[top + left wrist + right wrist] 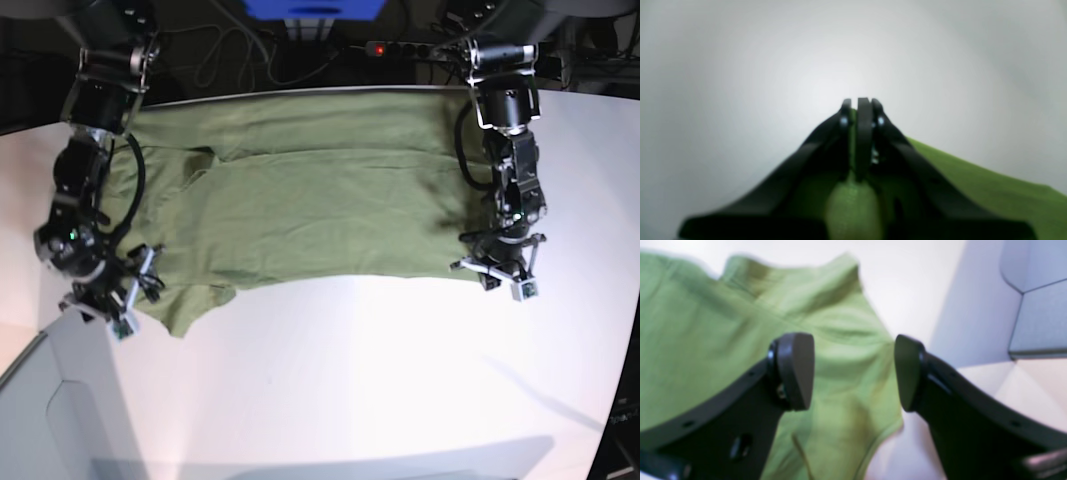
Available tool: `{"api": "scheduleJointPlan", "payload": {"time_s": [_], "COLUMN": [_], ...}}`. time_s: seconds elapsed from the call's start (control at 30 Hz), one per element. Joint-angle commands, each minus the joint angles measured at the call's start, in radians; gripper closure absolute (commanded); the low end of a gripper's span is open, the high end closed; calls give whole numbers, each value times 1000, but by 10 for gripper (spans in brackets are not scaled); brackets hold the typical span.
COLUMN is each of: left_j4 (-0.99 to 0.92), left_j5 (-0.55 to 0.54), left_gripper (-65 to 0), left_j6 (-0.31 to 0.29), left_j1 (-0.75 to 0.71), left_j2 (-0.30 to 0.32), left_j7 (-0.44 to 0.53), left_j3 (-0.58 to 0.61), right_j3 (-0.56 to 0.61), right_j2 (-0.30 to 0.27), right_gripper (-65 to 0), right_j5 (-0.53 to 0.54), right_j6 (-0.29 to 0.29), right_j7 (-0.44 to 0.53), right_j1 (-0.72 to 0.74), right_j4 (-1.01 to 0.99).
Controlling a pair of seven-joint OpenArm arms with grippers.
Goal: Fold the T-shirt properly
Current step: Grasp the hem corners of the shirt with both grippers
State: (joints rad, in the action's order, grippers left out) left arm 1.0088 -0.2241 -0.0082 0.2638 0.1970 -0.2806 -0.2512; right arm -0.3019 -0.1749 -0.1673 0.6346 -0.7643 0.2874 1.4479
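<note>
Lying flat, T-shirt (320, 195) long axis runs between the arms; left fingers (863, 110) pinch its hem, right fingers (796, 370) wide over sleeve.

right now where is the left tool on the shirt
In the base view the left tool sits at the right side, shut on the T-shirt at its near hem corner, by the bare white table.

Looks like a robotics lab: white bench (400, 370), power strip (405, 47) and tangled cables (225, 55) at 12 o'clock, two mounted arms.
</note>
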Motion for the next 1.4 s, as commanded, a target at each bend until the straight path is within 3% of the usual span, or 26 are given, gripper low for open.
{"api": "scheduleJointPlan", "payload": {"time_s": [0.0,0.2,0.53,0.7,0.77,0.9,1.37], "left_j4": [15,38,45,45,45,45,45], "left_j5": [7,7,7,7,7,7,7], "left_gripper": [0,0,0,0,0,0,0], "left_j6": [7,7,7,7,7,7,7], "left_j1": [4,2,1,-1,-13,-16,-16], "left_j2": [9,9,9,9,9,9,9], "left_j7": [-29,-29,-32,-33,-30,-29,-29], "left_j3": [0,-1,-1,-1,-1,-1,-1], "right_j3": [4,14,11,13,14,14,16], "right_j2": [-8,-8,-12,-16,-16,-18,-10], "right_gripper": [-359,-359,-360,-360,-360,-360,-352], "right_j5": [8,8,8,8,8,8,8], "right_j6": [11,11,6,-138,-170,-206,-209], "right_j7": [21,44,343,493,530,553,550], "right_j1": [60,247,345,342,339,339,313], "right_j4": [-23,-310,-672,-775,-787,-789,-792]}}
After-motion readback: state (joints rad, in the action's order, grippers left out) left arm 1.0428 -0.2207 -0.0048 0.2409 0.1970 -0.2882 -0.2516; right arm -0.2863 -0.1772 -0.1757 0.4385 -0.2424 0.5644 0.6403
